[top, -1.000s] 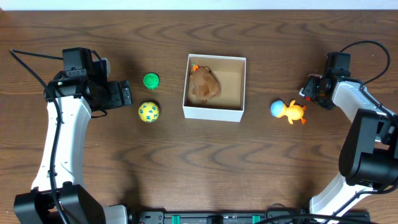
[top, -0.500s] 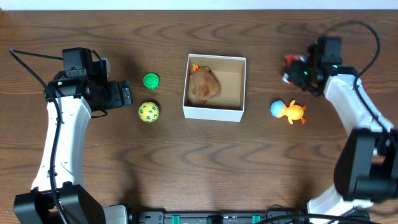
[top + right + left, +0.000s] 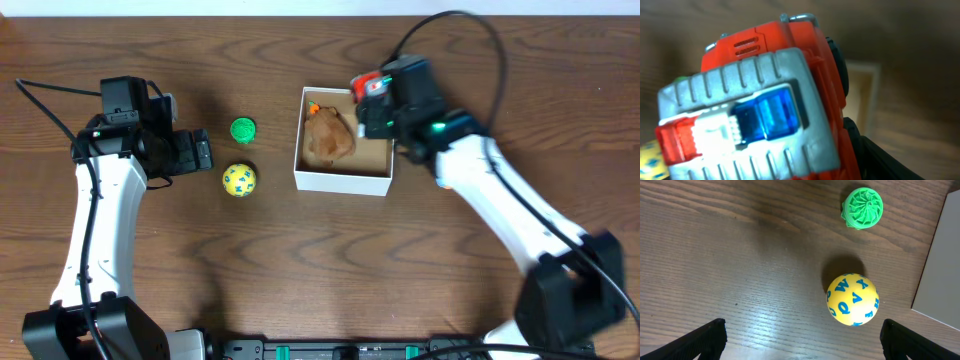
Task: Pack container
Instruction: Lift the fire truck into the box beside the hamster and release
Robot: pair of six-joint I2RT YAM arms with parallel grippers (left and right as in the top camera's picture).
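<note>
The container (image 3: 345,181), a square white box with a tan inside, sits mid-table with a brown plush toy (image 3: 328,138) in its left half. My right gripper (image 3: 376,98) is shut on a red and grey toy car (image 3: 368,83) and holds it over the box's back right part. The car fills the right wrist view (image 3: 760,100), with the box blurred behind it (image 3: 867,95). My left gripper (image 3: 200,151) is open and empty, left of a yellow letter ball (image 3: 239,179) and a green ridged toy (image 3: 242,129). Both show in the left wrist view, the ball (image 3: 853,299) and the green toy (image 3: 862,208).
The right arm (image 3: 500,195) crosses the table's right side and hides whatever lies beneath it. The box's white outer wall (image 3: 940,265) shows at the right edge of the left wrist view. Bare wood lies in front of the box.
My right arm has swung left from the far right of the table, carrying the red toy car over the box. It now covers the duck and blue ball. The left arm has not moved.
</note>
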